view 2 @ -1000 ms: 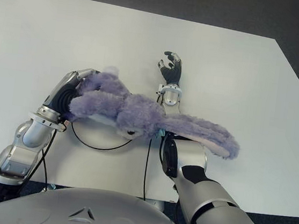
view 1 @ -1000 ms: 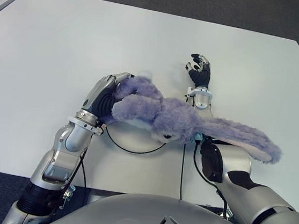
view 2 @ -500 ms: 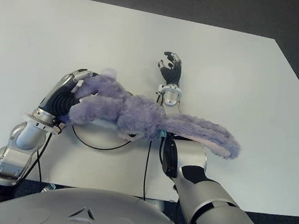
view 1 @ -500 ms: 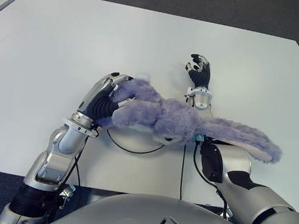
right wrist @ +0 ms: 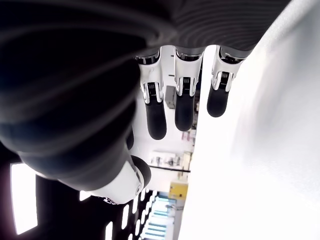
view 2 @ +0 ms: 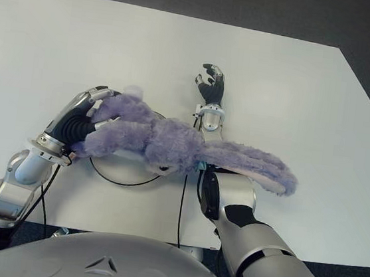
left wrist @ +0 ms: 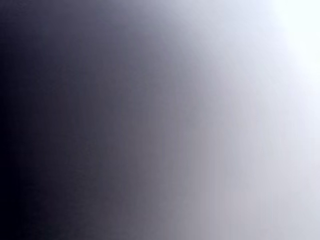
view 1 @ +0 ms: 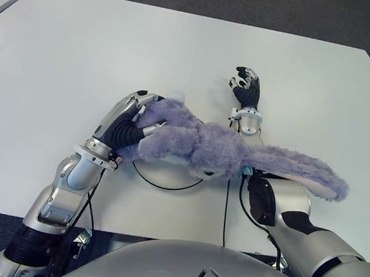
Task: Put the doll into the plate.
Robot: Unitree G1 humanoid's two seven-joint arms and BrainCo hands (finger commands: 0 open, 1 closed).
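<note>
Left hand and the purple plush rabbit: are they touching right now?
Touching. In the left eye view the left hand has its fingers opening around the rabbit doll at its rear end; the right eye view shows the same.

one doll (view 1: 217, 150), one plate (view 1: 167, 176), two hands, one table (view 1: 81, 53)

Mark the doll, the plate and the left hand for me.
doll (view 1: 210, 148): left eye view, on its purple body.
plate (view 1: 160, 181): left eye view, on the near rim showing below the doll.
left hand (view 1: 125, 124): left eye view, on its back, fingers opening around the doll.
</note>
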